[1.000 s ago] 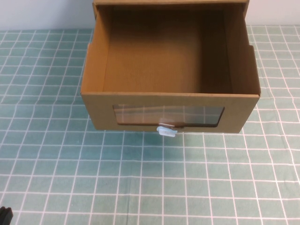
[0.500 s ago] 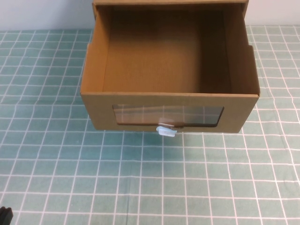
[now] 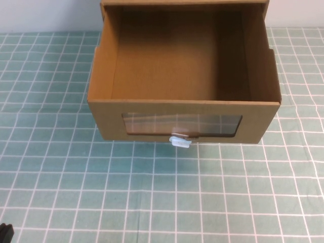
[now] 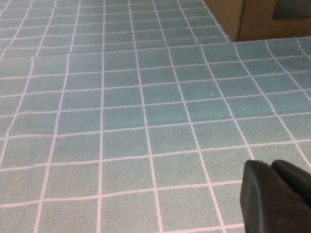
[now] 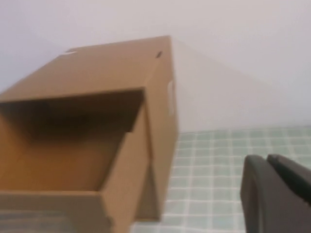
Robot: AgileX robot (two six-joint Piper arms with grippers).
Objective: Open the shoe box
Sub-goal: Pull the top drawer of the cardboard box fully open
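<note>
Box: brown cardboard box (image 3: 185, 119) at the middle of the worktop's far edge, against the pale wall (image 3: 45, 15).
Drawer: the drawer (image 3: 177, 61) stands well out of the sleeve toward the near edge; its inside is bare cardboard, open to the top.
Window: a clear window (image 3: 181, 124) sits in the drawer's front panel.
Tab: a small white tab (image 3: 180, 142) is at the middle of the front panel's lower edge, just under the window.
Cloth: a green cloth (image 3: 152, 192) with a white grid covers the worktop.
Left gripper: the left gripper (image 3: 5, 233) is low at the near left corner of the worktop, well apart from the box. In its wrist view (image 4: 271, 167) the jaws are pressed together and hold nothing.
Right gripper: the right gripper (image 5: 267, 160) is outside the high view. Its wrist view shows it raised off the box's right side, clear of the cardboard, with the jaws closed on nothing.
</note>
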